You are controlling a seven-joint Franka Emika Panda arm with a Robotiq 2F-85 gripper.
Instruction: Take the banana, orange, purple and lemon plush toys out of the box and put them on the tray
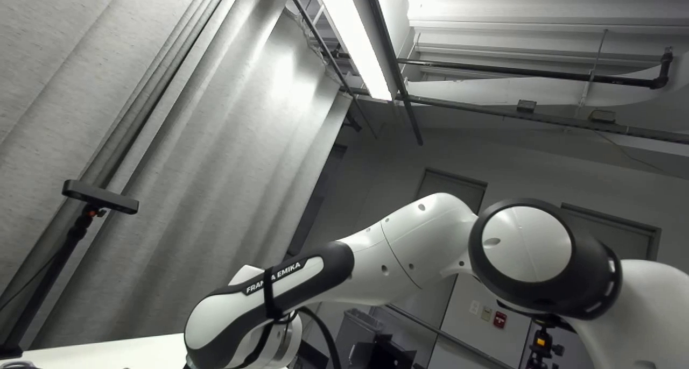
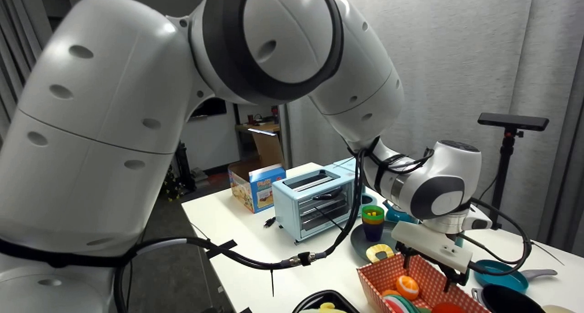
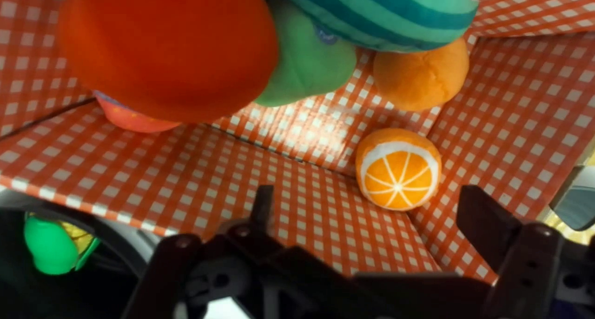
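Observation:
The box (image 2: 370,289) has red-and-white checked walls; its inside fills most of the wrist view (image 3: 320,221). The orange plush (image 3: 399,170), with a slice face, lies in a corner of the box; it also shows in an exterior view (image 2: 407,287). My gripper (image 3: 373,212) is open and empty above the box, its fingers apart on either side of the orange in the wrist view and not touching it; it shows in an exterior view too (image 2: 427,273). A black tray (image 2: 341,299) is partly cut off, with yellow items in it that I cannot identify. A purple cup shows.
The box also holds a red plush (image 3: 172,44), a green plush (image 3: 316,63), a striped watermelon plush (image 3: 386,12) and a plain orange-coloured ball (image 3: 420,77). Beside it stand a dark grey plate (image 2: 358,240) with stacked cups (image 2: 372,226), a toaster oven (image 2: 315,199) and a black pot (image 2: 506,299).

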